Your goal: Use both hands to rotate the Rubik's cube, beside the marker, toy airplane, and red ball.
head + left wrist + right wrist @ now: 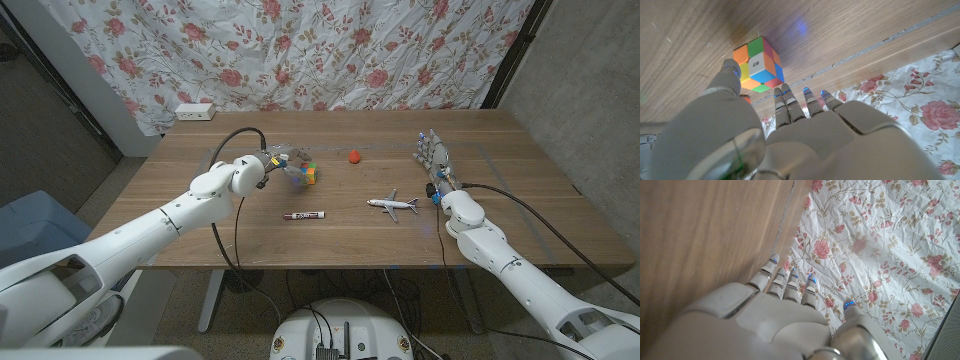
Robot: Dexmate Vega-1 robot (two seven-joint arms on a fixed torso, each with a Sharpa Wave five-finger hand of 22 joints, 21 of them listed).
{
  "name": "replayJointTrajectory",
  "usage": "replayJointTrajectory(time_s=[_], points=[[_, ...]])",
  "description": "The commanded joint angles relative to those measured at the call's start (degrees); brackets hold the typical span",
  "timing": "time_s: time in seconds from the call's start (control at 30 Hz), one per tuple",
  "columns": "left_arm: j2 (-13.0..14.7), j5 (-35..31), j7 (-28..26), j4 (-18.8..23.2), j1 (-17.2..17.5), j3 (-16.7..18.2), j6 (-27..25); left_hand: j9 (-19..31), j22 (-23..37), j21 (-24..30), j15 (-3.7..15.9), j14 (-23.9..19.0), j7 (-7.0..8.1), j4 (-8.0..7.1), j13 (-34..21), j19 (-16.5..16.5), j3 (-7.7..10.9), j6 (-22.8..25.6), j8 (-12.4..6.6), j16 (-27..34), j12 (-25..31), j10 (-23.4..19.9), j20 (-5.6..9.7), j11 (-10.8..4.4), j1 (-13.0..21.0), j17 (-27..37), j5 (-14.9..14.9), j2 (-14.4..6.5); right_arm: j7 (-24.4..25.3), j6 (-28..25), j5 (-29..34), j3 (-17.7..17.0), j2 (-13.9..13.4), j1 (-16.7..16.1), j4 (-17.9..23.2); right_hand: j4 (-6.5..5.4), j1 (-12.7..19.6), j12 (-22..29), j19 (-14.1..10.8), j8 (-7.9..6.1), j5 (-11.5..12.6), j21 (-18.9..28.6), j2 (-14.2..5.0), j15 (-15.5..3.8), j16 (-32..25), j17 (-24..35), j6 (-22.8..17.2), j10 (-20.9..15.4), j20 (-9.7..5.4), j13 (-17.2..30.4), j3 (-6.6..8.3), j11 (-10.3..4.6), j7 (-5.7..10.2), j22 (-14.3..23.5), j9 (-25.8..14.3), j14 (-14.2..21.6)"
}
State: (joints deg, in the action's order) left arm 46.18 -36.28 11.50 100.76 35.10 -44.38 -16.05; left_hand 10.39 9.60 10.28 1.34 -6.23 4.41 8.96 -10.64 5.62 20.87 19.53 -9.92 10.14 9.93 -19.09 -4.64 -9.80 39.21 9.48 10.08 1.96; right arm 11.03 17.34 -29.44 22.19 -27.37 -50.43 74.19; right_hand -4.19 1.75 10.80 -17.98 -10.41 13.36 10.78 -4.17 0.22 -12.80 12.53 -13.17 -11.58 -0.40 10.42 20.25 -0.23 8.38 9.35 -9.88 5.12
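Rubik's cube (308, 174): multicoloured, with orange, green, pink, white, blue and yellow squares visible in the left wrist view (758, 65); a small dark logo on one white square; stands on the wooden table, left of centre, far half; partly hidden by the left hand (283, 166), whose fingers reach to it; whether they grip it cannot be told.

Marker (303, 215): slim, white barrel with red markings and one dark end; lies flat, lengthwise across the table, nearer the robot than the cube.

Toy airplane (392, 205): white, small, dark tail; lies flat, right of the marker.

Red ball (354, 155): small, round; right of the cube, apart from it.
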Motion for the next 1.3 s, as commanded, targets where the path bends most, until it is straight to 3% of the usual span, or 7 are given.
replayJointTrajectory(time_s=[0.03,0.3,0.4,0.67,1.1,1.13,1.3], points=[[1.0,1.1,0.4,1.0,0.7,1.4,0.7,-0.1,0.1,-0.2,-0.25,1.2,-0.16,-0.09,0.0,1.2,-0.53,-0.6,-0.38,-0.3,0.1,1.0,-0.09,0.55,-1.2,0.3,0.1,0.5,-1.3,0.3,-1.0,-0.3,-0.2,-0.2,0.8,-0.83,-0.8,-0.2,0.3,0.46,0.2,-0.3,-0.25,0.70,0.3,0.3,1.3,0.7,0.24,0.0,-0.07,0.33,-1.14,0.1,-0.1,-0.3],[2.0,5.2,-1.5,1.1,2.7,4.1,2.1,-0.1,0.1,-0.2,-0.88,4.7,-0.40,-0.85,0.1,3.3,-1.39,-3.4,-0.26,-0.4,-0.1,5.2,-0.04,1.88,-3.7,0.3,-0.1,0.8,-0.4,-1.5,-1.2,-0.5,-1.2,-1.4,3.5,-1.24,-1.1,-0.3,0.5,0.65,0.2,-0.4,-0.08,0.67,0.5,0.4,3.1,1.3,0.19,0.0,-0.44,0.35,-3.25,0.1,-0.1,-0.7],[2.4,6.7,-4.9,1.0,4.3,5.5,3.4,-0.1,0.2,0.0,-0.72,4.6,-0.69,-1.24,0.2,3.4,-1.88,-3.0,-0.55,-0.2,0.3,5.1,0.17,2.36,-4.9,0.3,-0.2,1.0,-0.2,-1.9,-1.4,-0.5,-1.2,-1.6,4.0,-1.30,-1.1,-0.3,0.6,0.68,0.2,-0.4,-0.05,0.68,0.5,0.4,3.4,1.3,0.23,0.0,-0.49,0.39,-3.52,0.1,-0.1,-0.7],[3.0,12.8,-6.5,0.7,6.7,8.5,4.4,-0.1,0.2,0.3,-0.38,4.4,-0.72,-1.64,0.2,2.6,-2.31,-2.7,-0.79,0.0,0.5,5.0,0.51,2.14,-6.3,0.3,-0.2,0.9,0.1,-2.3,-1.3,-0.4,-1.1,-1.7,4.6,-1.48,-1.1,-0.1,0.5,0.58,0.2,-0.3,0.04,1.61,0.4,0.4,4.4,1.0,0.24,0.0,-0.67,0.81,-4.65,0.1,-0.1,-0.5],[1.7,27.4,-11.9,-3.5,10.7,14.2,10.6,-0.1,0.2,1.0,-0.78,4.3,-1.10,-2.65,0.2,0.7,-2.54,-4.1,-0.58,0.3,0.5,6.6,0.40,3.12,-8.7,0.2,0.1,-0.9,-1.0,-1.3,-1.9,-0.3,-0.8,-2.2,4.9,-1.75,-1.2,-0.1,0.5,0.40,0.2,-0.2,0.32,1.68,0.3,0.4,5.2,1.1,0.40,0.0,-1.05,0.86,-4.46,0.1,-0.1,-0.3],[1.1,29.2,-12.4,-4.4,11.0,14.8,11.8,-0.2,0.2,0.9,-0.95,4.2,-1.31,-3.49,0.2,0.7,-2.17,-4.2,-0.60,0.3,0.6,6.9,0.35,3.76,-9.7,0.4,0.3,-2.9,-0.9,-1.4,-1.9,-0.3,-0.8,-2.2,5.1,-1.77,-1.2,0.0,0.3,0.37,0.2,-0.2,0.33,1.70,0.3,0.4,5.2,1.0,0.37,0.0,-1.07,0.78,-4.49,0.1,-0.1,-0.1],[-0.3,33.5,-13.6,-8.2,11.0,15.6,17.1,-0.2,0.2,0.9,-1.26,4.1,-2.18,-3.76,0.2,0.4,-1.61,-4.1,-0.66,0.3,0.7,7.3,0.35,4.89,-10.1,0.3,0.5,-4.6,-0.8,-1.5,-1.3,0.1,-0.7,-1.9,5.3,-1.90,-1.2,0.1,0.0,0.25,0.2,-0.1,0.36,1.51,0.2,0.4,5.2,0.5,0.26,0.0,-1.20,0.27,-4.63,0.1,-0.1,0.1]])
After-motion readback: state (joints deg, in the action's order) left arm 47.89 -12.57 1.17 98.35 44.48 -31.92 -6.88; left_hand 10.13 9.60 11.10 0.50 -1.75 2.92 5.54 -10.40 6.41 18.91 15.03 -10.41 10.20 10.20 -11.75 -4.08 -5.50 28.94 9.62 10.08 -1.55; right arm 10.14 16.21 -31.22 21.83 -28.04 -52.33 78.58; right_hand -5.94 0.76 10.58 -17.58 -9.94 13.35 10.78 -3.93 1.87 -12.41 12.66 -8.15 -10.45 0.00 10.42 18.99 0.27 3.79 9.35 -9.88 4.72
